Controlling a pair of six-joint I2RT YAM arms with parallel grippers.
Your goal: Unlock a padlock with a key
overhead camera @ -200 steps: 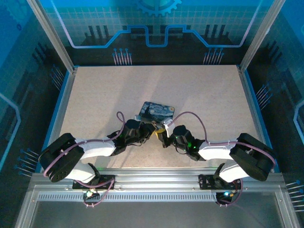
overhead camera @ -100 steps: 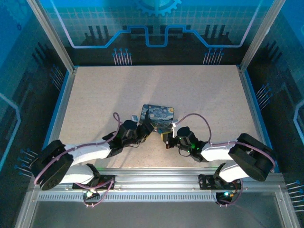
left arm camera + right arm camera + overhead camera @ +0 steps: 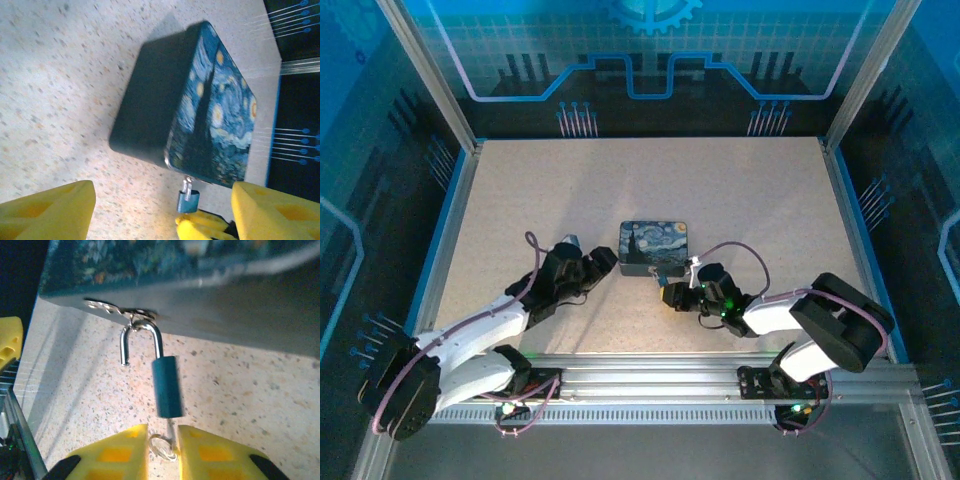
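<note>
Padlock (image 3: pixel 166 386) pointed from the tin (image 3: pixel 225 315) toward the tabletop's (image 3: pixel 260 390) near edge; my right gripper (image 3: pixel 163 437) stood open around its key (image 3: pixel 170 427), my left gripper (image 3: pixel 160 212) spread wide.

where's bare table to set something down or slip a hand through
Free: the far stretch of table behind the tin, and along both side edges. Crowded: the tin's near side, where the padlock and key hang, left gripper and right gripper close by.
</note>
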